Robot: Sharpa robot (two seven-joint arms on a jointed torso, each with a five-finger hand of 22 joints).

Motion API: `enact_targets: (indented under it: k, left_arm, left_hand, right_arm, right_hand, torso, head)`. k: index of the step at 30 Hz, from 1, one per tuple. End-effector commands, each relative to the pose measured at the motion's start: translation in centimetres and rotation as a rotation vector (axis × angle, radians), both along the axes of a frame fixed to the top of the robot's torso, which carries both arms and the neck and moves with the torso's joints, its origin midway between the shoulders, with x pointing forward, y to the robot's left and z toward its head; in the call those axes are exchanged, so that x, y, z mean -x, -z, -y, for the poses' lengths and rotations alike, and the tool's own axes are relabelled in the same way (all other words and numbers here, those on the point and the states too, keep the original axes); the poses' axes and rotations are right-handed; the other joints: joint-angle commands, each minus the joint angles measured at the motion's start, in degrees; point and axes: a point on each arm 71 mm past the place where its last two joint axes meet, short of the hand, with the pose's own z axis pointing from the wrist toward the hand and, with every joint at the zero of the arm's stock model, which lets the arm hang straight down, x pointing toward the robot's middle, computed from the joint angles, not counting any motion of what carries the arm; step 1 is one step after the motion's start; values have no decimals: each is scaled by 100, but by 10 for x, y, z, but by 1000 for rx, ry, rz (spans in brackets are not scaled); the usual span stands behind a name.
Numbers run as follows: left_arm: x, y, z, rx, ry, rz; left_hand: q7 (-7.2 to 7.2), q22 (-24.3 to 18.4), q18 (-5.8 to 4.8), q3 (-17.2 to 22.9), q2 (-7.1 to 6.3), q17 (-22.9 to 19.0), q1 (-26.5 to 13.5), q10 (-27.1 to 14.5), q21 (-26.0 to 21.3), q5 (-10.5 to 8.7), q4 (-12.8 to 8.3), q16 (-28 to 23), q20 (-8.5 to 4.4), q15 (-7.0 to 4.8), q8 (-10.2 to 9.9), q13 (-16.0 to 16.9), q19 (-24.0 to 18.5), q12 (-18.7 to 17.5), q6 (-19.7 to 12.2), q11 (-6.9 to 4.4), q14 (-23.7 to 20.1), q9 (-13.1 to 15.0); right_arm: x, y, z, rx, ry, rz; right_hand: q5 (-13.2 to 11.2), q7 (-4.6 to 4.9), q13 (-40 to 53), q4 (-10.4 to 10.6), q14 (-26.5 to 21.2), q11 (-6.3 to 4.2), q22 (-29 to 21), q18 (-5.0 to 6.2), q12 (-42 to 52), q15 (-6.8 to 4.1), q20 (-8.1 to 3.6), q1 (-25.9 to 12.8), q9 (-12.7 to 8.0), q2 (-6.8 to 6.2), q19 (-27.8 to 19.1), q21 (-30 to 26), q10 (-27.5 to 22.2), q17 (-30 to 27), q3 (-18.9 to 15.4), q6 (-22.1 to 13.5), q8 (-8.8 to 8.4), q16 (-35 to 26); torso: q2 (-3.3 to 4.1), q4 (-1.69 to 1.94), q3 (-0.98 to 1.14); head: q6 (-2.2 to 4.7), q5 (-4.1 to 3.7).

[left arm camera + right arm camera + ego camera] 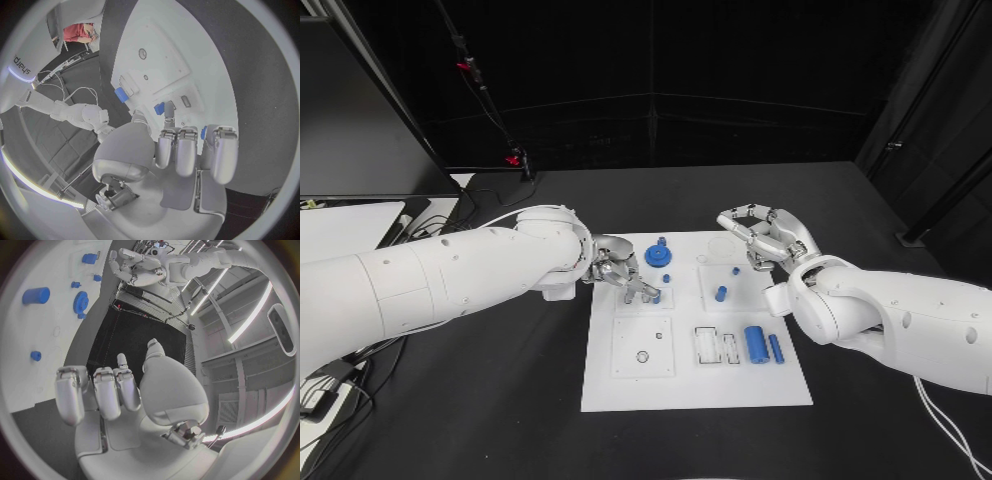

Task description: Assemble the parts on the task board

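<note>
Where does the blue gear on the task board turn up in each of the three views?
Head view: blue gear near the task board's far edge, right of the left hand.
Left wrist view: I cannot pick it out with certainty.
Right wrist view: blue gear near the board's edge.
Shared landmark: the large blue cylinder.

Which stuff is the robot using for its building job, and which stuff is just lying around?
For the job: the white task board, the blue gear, the big blue cylinder, the small blue part, the left hand.

Just around: the cables beside the table.
</note>
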Motion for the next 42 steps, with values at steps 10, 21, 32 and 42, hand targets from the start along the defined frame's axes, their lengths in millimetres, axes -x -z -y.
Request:
enact_targets:
  k: [10,21,32,42]
  left_arm:
    - [-3,8,7,-66,-55,-1]
    - [-7,9,12,-59,-65,-15]
    - [-10,10,23,-53,-57,-16]
    - [-11,12,29,-91,-59,-36]
  left_hand:
    - [4,1509,-37,153,-322,1510,-312,577,18,179,10,5,-43,-43,14,1506,597,8,-63,11,601,270]
    - [-20,1509,-37,295,-263,1510,-400,577,18,192,6,5,-54,-63,99,1506,597,8,-19,-9,601,452]
    - [-22,1509,-37,311,-223,1510,-424,577,18,193,-1,5,-58,-66,103,1506,597,8,-35,-12,601,501]
    - [-19,1509,-37,321,-131,1510,-452,577,18,164,1,5,-62,-64,74,1506,597,8,-87,-12,601,553]
  right_arm:
    - [-1,-1,-1,0,5,4]
    - [-1,0,-2,1,6,-3]
    - [-2,0,-2,2,7,-8]
    - [-2,0,-3,1,5,-10]
  right_hand:
    - [5,286,1509,41,586,44,1421,21,19,40,52,25,-8,11,414,7,607,1508,-4,33,37,14]
    - [7,288,1509,48,586,45,1419,22,19,42,53,21,-12,15,411,4,607,1508,-4,37,38,14]
    - [8,288,1509,50,586,46,1419,22,19,42,53,20,-13,16,411,4,607,1508,-4,39,39,14]
    - [8,288,1509,50,586,46,1419,22,19,42,53,20,-13,16,411,4,607,1508,-4,39,39,14]
  torso:
    - [-5,0,0]
    - [-1,2,1]
    - [-5,-1,4]
    - [-2,5,6]
  head:
    - [-57,-4]
    - [-73,-22]
    - [-106,-23]
    - [-126,-47]
